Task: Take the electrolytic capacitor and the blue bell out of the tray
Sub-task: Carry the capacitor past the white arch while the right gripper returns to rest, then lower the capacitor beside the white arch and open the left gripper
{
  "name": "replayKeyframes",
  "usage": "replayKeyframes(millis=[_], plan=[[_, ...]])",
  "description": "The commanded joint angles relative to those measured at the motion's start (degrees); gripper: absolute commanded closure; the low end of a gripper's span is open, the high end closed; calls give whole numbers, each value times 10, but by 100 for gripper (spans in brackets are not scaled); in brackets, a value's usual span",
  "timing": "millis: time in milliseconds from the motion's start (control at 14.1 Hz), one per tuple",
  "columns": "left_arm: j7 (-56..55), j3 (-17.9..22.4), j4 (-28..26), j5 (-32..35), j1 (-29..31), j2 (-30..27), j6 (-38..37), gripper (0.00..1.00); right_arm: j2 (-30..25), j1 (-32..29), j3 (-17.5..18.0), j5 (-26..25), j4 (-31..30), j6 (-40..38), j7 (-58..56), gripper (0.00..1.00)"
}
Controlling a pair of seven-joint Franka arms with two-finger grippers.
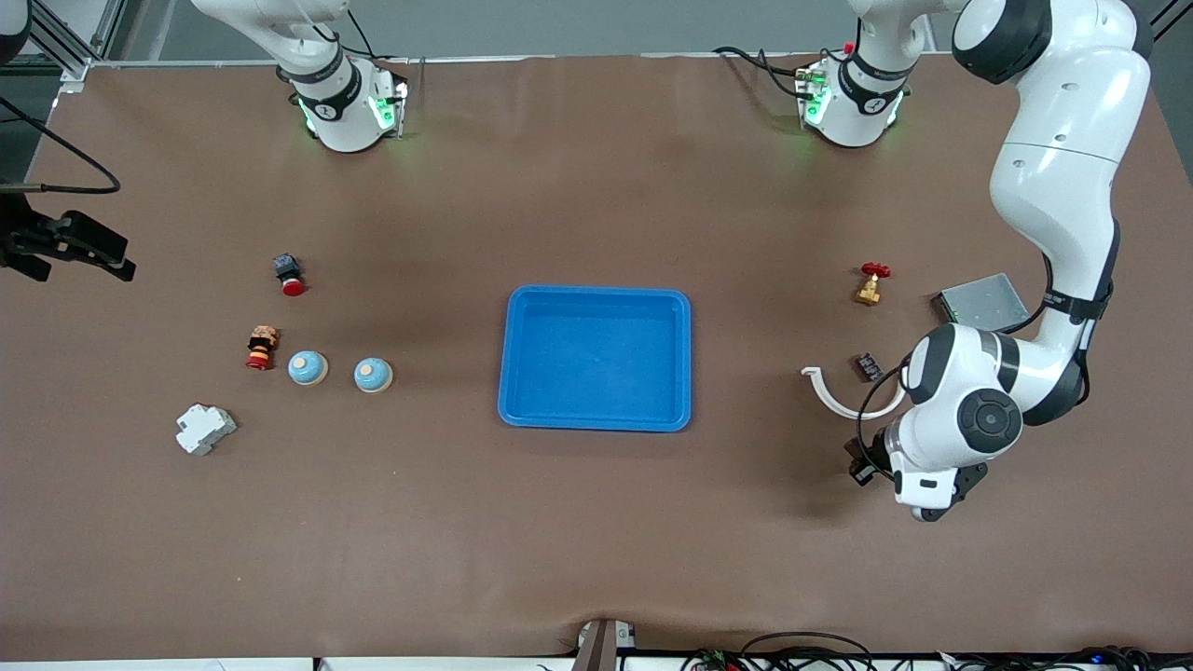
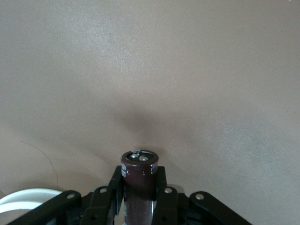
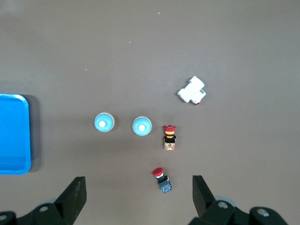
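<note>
The work surface is a matte brown table (image 1: 596, 522) with a faintly grained, mat-like finish. At its centre sits one shallow rectangular tray (image 1: 511, 373) of glossy blue plastic with rounded corners and a raised rim. Toward the right arm's end of the table stand two dome-shaped bells, pale blue with a cream button on top: one bell (image 1: 373, 375) closer to the tray, a second bell (image 1: 307, 367) beside it. Next to the second bell is one small stacked part (image 1: 262, 347) in red, black and tan; farther from the front camera lies one black push-button (image 1: 289, 274) with a red cap, and nearer to it one white blocky plastic breaker (image 1: 204, 429). Toward the left arm's end of the table are one brass valve (image 1: 871, 283) with a red handwheel, one flat grey metal box (image 1: 984, 300), one small dark component (image 1: 869, 365) and one white curved plastic clip (image 1: 834, 396). The left gripper (image 2: 139, 206), over bare table near the clip, is clamped on one cylindrical capacitor (image 2: 139, 176) with a dark brown sleeve and a metallic end. The right gripper (image 3: 139, 197) hangs high over the bells, its black fingers (image 3: 75, 197) spread wide apart and holding nothing.
</note>
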Motion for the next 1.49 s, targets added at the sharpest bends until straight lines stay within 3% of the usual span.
replayKeyframes(millis=[0, 783, 854, 925, 996, 1067, 1138, 1209, 1423], plan=[[3, 6, 4, 30, -4, 6, 13, 100, 5, -11, 7, -8, 28, -22, -2, 0], [1, 11, 4, 32, -5, 14, 26, 100, 6, -3, 0, -7, 29, -32, 4, 0], [2, 11, 4, 32, -4, 13, 26, 89, 7, 3, -1, -8, 29, -32, 8, 0], [4, 11, 4, 32, -4, 13, 26, 63, 7, 8, -6, -8, 29, -32, 8, 0], [4, 11, 3, 32, -4, 13, 27, 55, 8, 15, -13, -8, 29, -32, 11, 0], [4, 11, 4, 33, -3, 12, 26, 40, 8, 19, -14, -8, 29, -31, 11, 0], [5, 11, 4, 33, -2, 12, 26, 14, 8, 20, -15, -8, 29, -31, 11, 0], [6, 11, 4, 33, 2, 10, 27, 0, 8, 20, -15, -8, 29, -31, 11, 0], [6, 11, 3, 33, 11, 3, 26, 0, 8, 21, -15, -8, 29, -31, 11, 0]])
